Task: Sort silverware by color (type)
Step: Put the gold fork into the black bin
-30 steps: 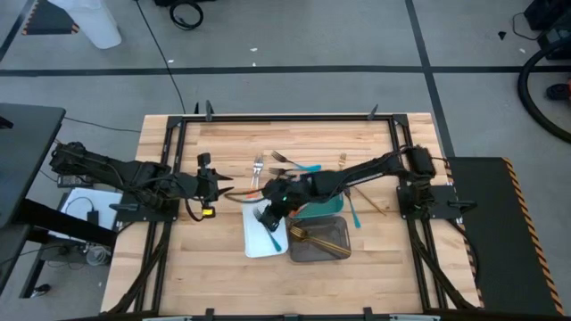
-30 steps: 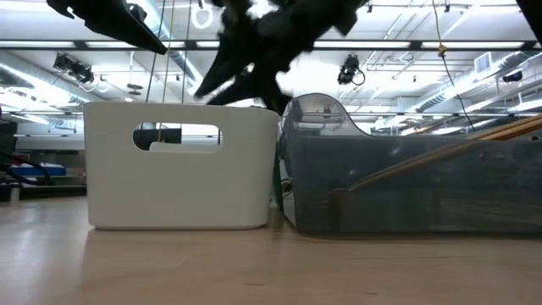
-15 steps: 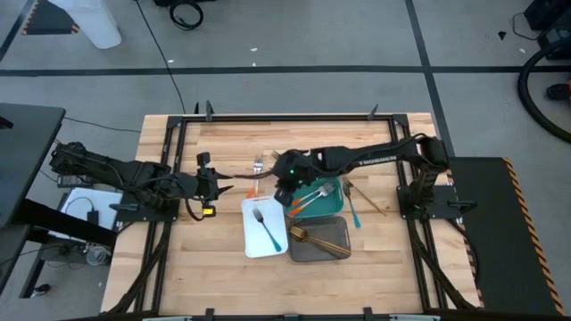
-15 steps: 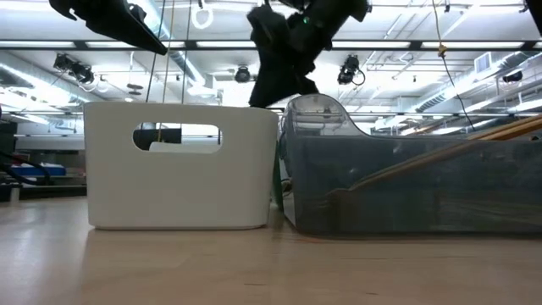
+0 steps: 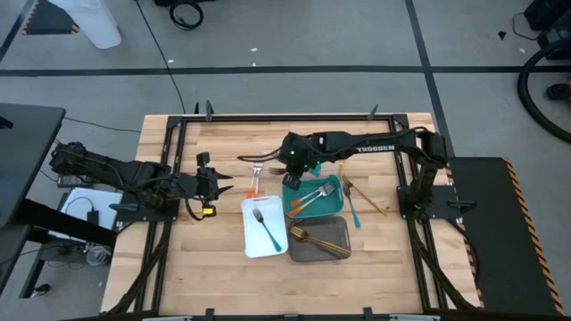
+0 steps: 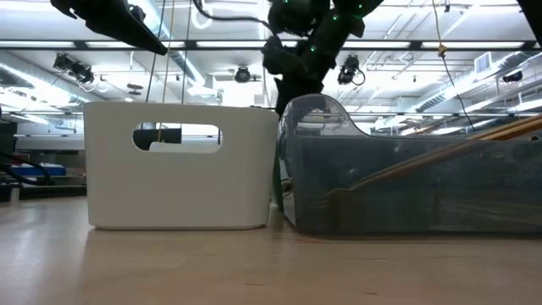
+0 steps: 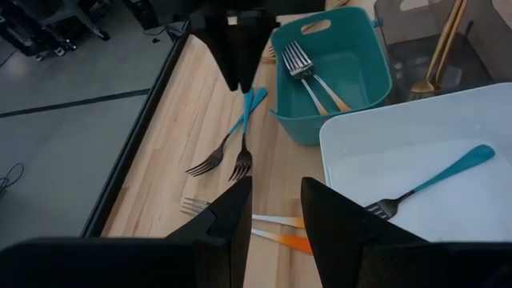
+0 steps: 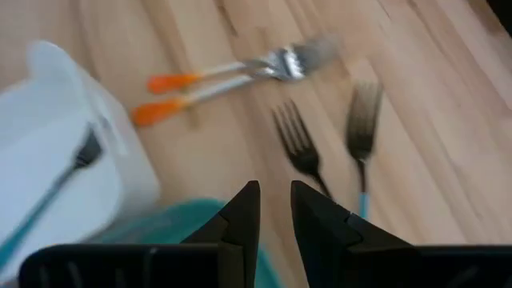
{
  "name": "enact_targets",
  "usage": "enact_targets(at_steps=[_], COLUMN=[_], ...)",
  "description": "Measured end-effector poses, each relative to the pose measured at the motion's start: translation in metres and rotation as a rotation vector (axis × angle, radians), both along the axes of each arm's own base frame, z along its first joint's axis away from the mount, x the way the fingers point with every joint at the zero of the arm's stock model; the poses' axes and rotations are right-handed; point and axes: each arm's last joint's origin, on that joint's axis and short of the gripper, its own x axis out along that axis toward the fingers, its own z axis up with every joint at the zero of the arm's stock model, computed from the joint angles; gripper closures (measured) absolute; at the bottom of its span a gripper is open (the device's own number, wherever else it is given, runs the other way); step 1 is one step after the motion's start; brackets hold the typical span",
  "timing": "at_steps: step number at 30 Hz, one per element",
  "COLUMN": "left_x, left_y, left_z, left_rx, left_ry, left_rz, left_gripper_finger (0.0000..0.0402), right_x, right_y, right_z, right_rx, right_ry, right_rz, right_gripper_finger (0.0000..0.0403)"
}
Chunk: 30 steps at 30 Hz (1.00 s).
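Note:
My right gripper [image 5: 288,169] hangs open and empty above two teal-handled forks [image 8: 300,148] that lie flat on the table just beyond the teal tray [image 5: 334,207]. Two orange-handled forks [image 8: 216,80] lie on the table beside them [image 7: 276,230]. One teal-handled fork [image 5: 268,227] lies in the white tray [image 5: 251,245]. Orange-handled forks [image 7: 312,76] lie in the teal tray. Gold utensils [image 5: 321,239] lie in the grey tray [image 6: 406,186]. My left gripper [image 7: 276,212] waits open near the table's left side, pointing at the loose forks.
A blue-handled utensil [image 5: 354,212] and thin gold sticks [image 5: 368,198] lie on the table right of the teal tray. The three trays stand close together at the table's middle and near side. Bare wood shows along the far edge and the near left.
My right gripper has drawn back from above the white tray toward the table's far edge, and now hangs over the loose forks beyond the teal tray. The teal-handled fork stays lying in the white tray.

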Motion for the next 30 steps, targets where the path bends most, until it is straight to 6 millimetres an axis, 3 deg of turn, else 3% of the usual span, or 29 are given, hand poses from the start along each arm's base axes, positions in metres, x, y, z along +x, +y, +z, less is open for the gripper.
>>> enact_targets(at_steps=[9, 21, 30], left_x=[0.0, 0.0, -0.004], left_y=[0.0, 0.0, 0.001], left_z=[0.0, 0.0, -0.006], left_rx=[-0.042, -0.063, -0.065], left_ry=[-0.016, -0.021, 0.041], left_rz=[0.026, 0.039, 0.059], left_gripper_finger=[0.0283, 0.0283, 0.0283], right_x=[-0.018, -0.041, -0.068], right_y=[-0.017, -0.018, -0.012], right_z=[-0.007, -0.013, -0.005], right_rx=[-0.006, -0.103, -0.114], right_ry=[0.168, 0.446, 0.413], right_rz=[0.017, -0.027, -0.076], right_gripper_finger=[0.0319, 0.0319, 0.0319])
